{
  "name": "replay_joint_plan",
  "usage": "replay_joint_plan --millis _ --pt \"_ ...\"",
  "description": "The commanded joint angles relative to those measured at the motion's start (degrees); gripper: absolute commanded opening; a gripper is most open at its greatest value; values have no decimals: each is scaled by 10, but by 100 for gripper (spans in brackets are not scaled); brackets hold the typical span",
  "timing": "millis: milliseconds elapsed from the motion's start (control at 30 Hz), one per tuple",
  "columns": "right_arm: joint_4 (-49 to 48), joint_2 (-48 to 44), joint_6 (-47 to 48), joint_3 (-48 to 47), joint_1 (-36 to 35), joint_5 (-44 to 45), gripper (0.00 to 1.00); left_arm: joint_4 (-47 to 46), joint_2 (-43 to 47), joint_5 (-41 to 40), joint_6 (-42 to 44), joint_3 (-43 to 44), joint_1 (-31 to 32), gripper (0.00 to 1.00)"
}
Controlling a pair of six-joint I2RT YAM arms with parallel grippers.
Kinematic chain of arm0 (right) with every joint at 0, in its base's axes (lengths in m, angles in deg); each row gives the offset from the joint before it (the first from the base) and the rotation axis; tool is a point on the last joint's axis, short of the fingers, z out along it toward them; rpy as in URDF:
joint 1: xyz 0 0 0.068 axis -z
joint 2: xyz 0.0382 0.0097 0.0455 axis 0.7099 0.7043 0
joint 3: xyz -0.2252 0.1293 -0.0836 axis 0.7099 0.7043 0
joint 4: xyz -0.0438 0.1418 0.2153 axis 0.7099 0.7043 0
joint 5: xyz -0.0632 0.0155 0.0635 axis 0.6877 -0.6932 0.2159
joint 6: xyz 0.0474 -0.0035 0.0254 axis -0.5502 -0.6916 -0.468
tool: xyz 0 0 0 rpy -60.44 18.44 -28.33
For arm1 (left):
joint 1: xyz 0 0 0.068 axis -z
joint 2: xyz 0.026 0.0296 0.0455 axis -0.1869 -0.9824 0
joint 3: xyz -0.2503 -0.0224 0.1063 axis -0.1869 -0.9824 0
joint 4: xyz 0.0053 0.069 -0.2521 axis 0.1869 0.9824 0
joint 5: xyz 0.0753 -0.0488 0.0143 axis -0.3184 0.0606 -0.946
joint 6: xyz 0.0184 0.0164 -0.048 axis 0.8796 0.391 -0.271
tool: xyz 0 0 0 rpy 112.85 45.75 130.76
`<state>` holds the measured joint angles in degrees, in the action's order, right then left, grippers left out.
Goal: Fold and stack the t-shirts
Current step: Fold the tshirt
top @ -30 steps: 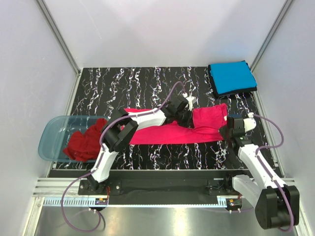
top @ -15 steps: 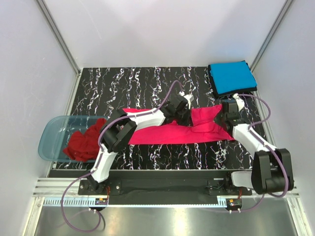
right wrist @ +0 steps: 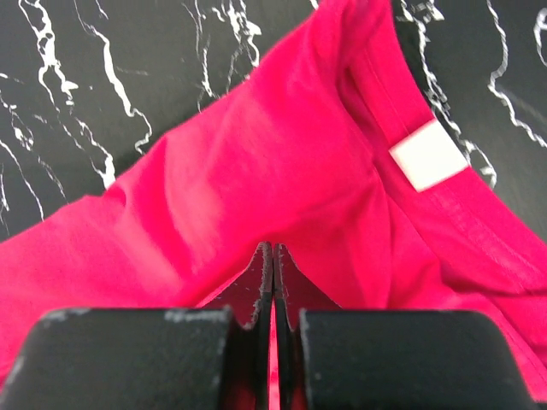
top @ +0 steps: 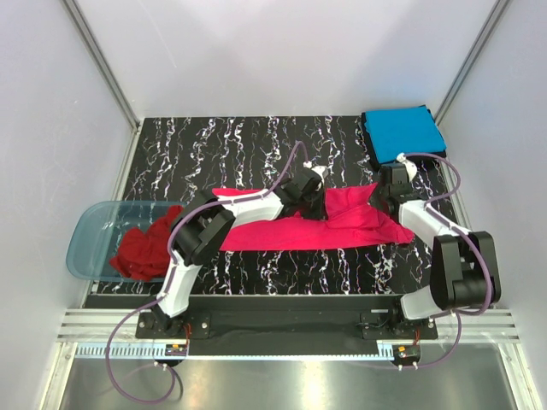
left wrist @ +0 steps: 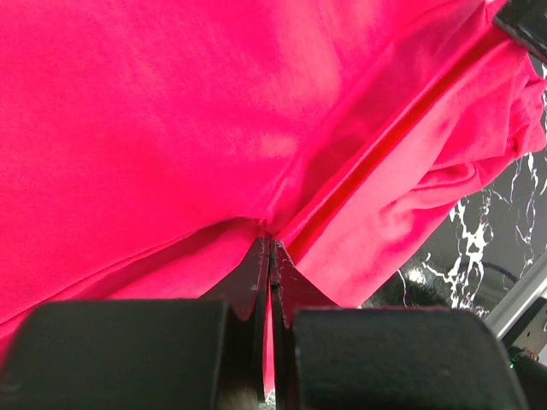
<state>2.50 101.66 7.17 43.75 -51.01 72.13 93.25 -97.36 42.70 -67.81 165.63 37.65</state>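
Left jaws and right jaws are both pinched shut on the bright pink-red cloth t-shirt (top: 291,231), which is spread between them on the black marbled surface (top: 214,154). It's light and limp and will sag and bunch, so I'd hold edges or seams, not mid-panel. Plain, creased, with a white neck label (right wrist: 427,154) just ahead of my right jaws.

I can read no words or numbers anywhere. The only label is a small white tag (right wrist: 428,154) inside the collar of the pink shirt (right wrist: 256,196), at two o'clock in my right wrist view; its face looks blank. A tick-marked strip (top: 256,348) along the near rail shows no legible figures.
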Motion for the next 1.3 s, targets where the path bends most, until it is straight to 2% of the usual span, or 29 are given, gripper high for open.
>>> replay_joint_plan --millis 0,267,333,400,433,467,533,600,767,867,1067,1167,1267 --pt "-28 20 19 -32 3 -2 0 -16 27 -26 -7 10 -3 0" --pt "-55 43 28 -42 2 -13 3 6 14 -14 5 24 -4 0" --pt "-54 47 28 -53 3 -32 15 23 15 -17 8 27 -4 0" --pt "-17 28 17 -65 3 -43 30 47 20 -21 11 44 -4 20" --pt "6 21 9 -87 3 -37 33 68 24 -29 18 47 -4 27" --pt "55 15 -1 -99 6 -27 35 77 31 -37 20 51 -4 39" --pt "92 9 -4 -134 12 -25 37 92 58 -63 29 50 -6 44" --pt "108 25 2 -152 24 -32 37 100 83 -78 35 52 -10 45" --pt "109 92 12 -201 41 -59 21 126 100 -71 54 64 -57 46" --pt "105 129 17 -217 45 -51 16 132 100 -65 58 47 -97 46" --pt "102 209 15 -259 74 -57 13 133 68 -57 53 16 -167 46" --pt "97 245 14 -285 80 -50 13 140 39 -27 38 11 -198 46" --pt "105 289 11 -306 101 -47 13 153 20 -52 34 -3 -214 46"
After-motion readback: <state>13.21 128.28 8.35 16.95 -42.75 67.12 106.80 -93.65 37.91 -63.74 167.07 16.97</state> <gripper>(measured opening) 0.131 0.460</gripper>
